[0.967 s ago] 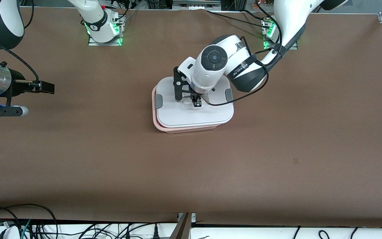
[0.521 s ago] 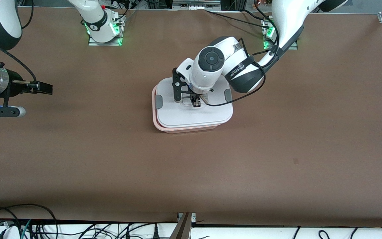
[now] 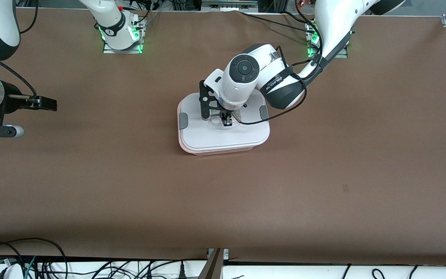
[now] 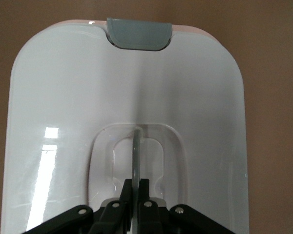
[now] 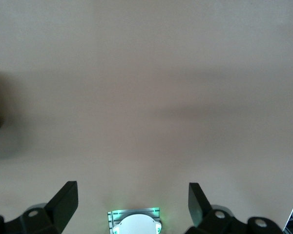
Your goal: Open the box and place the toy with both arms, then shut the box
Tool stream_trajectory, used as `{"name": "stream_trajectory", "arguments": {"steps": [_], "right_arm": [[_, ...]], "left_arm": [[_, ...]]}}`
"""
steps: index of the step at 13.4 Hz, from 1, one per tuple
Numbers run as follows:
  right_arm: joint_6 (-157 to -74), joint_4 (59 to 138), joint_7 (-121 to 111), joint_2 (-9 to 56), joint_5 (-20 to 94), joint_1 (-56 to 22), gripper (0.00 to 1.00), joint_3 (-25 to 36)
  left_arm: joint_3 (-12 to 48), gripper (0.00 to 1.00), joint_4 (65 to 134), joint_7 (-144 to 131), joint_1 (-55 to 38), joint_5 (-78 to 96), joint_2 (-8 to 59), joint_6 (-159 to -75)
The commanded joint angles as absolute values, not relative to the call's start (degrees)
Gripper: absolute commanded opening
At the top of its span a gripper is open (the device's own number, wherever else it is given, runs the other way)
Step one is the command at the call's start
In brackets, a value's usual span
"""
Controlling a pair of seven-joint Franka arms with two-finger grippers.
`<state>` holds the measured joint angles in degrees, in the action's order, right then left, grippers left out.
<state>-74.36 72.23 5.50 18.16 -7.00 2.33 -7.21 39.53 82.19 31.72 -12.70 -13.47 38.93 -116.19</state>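
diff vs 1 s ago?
The left hand, shut on the handle, has lowered the lid a little and squared it over the box, so less pink rim shows. The right hand, open over bare table, drifted toward its own table end. The box stayed put.

the lid [image 3: 223, 133] is white with a grey clip [image 3: 184, 120] at each end and a see-through handle [image 4: 136, 156] in its middle, and the pink box [image 3: 215, 151] peeks out just under the lid. the table [image 3: 323, 174] around the box is plain brown. the arms are white with black rings, and both the left gripper [image 3: 227, 121] and the right gripper [image 5: 132, 202] are black.
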Motion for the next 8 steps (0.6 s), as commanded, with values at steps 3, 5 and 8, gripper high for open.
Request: {"name": "stream_trajectory", "arguments": {"steps": [3,5,8], "right_arm": [[-75.4,74.0,4.4,16.6,-5.5,2.9,1.00,-6.4],[-76.1,75.2,4.6,15.0,-5.4,2.9,1.00,-5.7],[-78.0,79.4,4.7,10.6,-5.2,2.9,1.00,-4.0]], "left_arm": [[39.0,0.00,80.9,30.5,-13.6,-15.2,39.5,-116.5],[39.0,0.00,80.9,30.5,-13.6,-15.2,39.5,-116.5],[38.9,0.00,80.9,30.4,-14.3,-15.1,39.8,-116.5]]}}
